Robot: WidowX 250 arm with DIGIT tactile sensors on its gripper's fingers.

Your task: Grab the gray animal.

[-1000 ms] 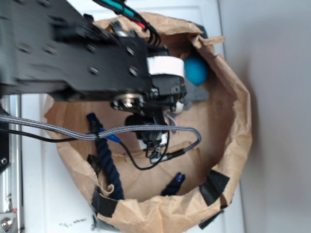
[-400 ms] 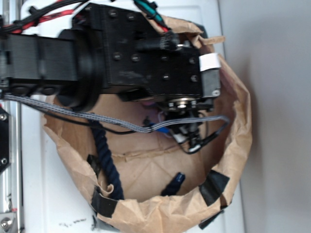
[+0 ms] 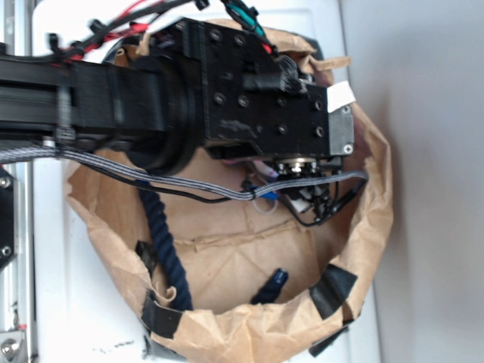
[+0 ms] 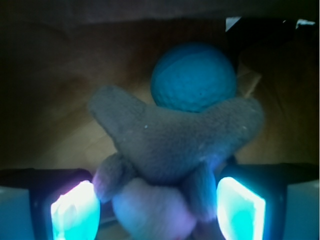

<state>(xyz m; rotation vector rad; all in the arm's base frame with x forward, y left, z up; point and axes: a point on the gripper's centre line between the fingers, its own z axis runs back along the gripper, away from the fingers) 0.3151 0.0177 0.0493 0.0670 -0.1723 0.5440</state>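
Note:
In the wrist view the gray animal (image 4: 175, 145) lies right in front of me, its gray body spread wide and its cream-white face (image 4: 150, 212) low between my fingers. My gripper (image 4: 157, 212) is open, its two lit fingers (image 4: 75, 212) standing either side of the toy's head, close to it. The blue ball (image 4: 194, 75) sits just behind the toy. In the exterior view the arm (image 3: 257, 106) covers the toy and the ball; the gripper itself is hidden under the wrist.
A brown paper bag (image 3: 363, 227) with a rolled rim walls in the area. A dark navy rope (image 3: 162, 242) lies along its left side, with another end (image 3: 271, 286) near the front. Black tape patches (image 3: 333, 291) hold the rim. Cables (image 3: 227, 193) hang below the arm.
The arm has moved to the right and toward the back right of the bag, now covering the blue ball and the toy that showed one second ago.

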